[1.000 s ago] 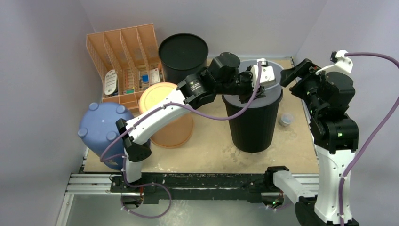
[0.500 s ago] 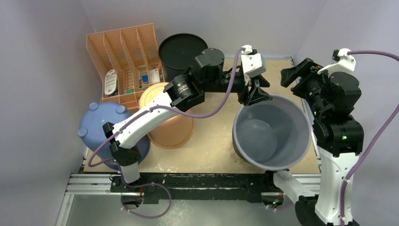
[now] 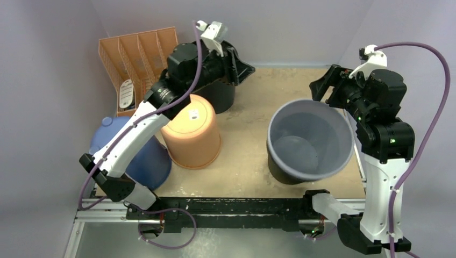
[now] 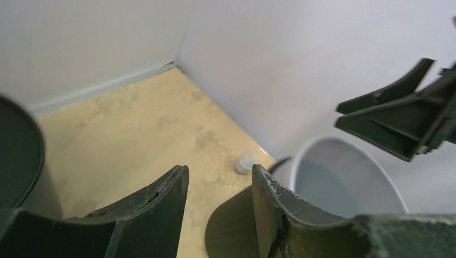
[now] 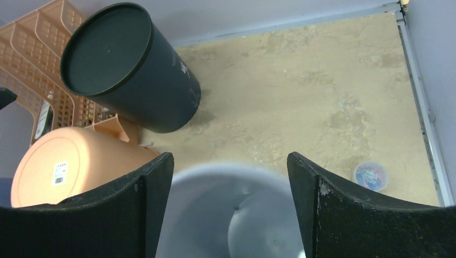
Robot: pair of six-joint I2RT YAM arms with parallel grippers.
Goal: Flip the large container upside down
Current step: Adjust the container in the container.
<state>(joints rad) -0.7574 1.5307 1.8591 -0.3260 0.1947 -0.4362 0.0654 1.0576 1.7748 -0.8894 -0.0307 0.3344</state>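
Bucket (image 3: 322, 115) stands mouth-up on worktop (image 3: 244, 140); left fingers (image 4: 156, 207) and right fingers (image 5: 322, 215) spread, empty. You pinch rim deep, then tip it slowly.

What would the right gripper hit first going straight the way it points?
Probably the large grey container: its open mouth lies just ahead of the right gripper, between its fingers; depth is unclear.
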